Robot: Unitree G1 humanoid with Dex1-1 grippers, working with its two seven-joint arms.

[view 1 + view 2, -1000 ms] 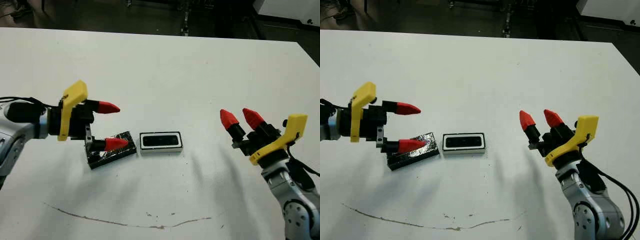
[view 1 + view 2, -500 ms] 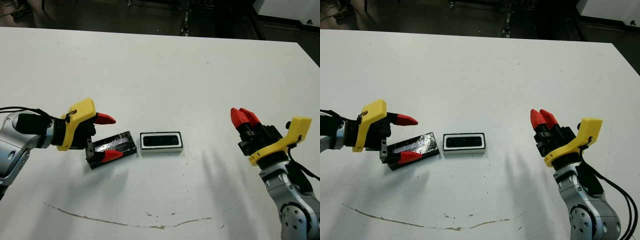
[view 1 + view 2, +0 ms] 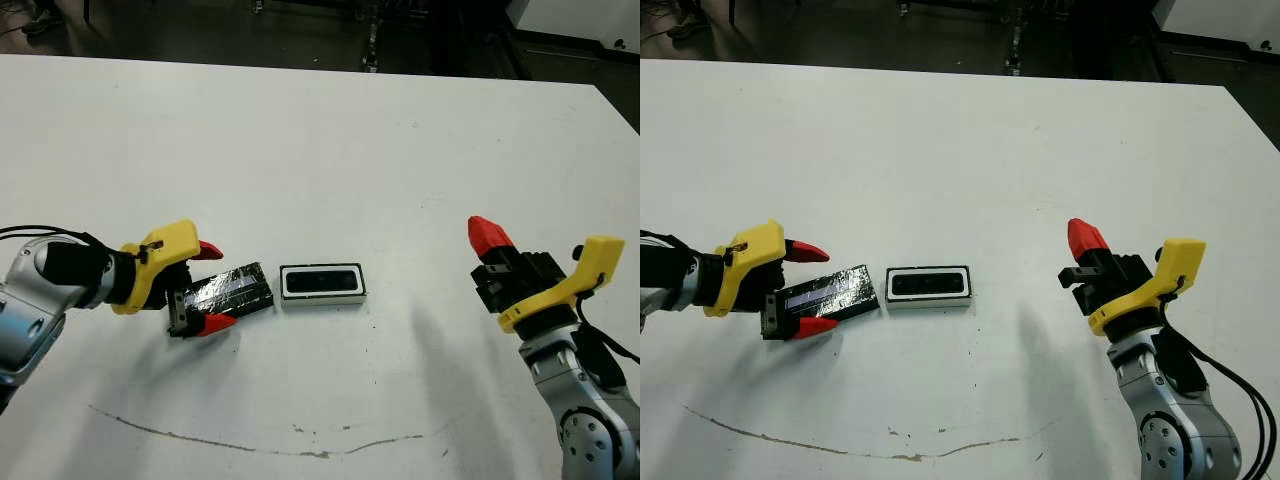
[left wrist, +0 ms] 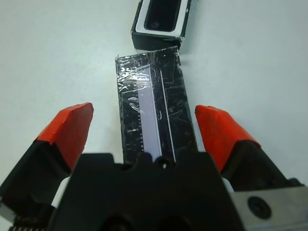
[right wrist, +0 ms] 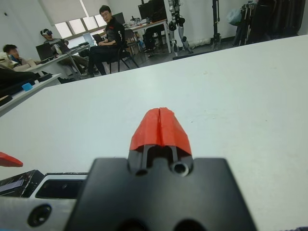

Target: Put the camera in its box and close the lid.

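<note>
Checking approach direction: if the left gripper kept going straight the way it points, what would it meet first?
The lid, lying between the open left gripper's fingers; beyond it, the box.

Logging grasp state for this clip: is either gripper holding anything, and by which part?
Nothing is held. The left gripper is open, its fingers straddling the glossy black flat rectangular lid without touching its long sides. The right gripper is shut on nothing.
</note>
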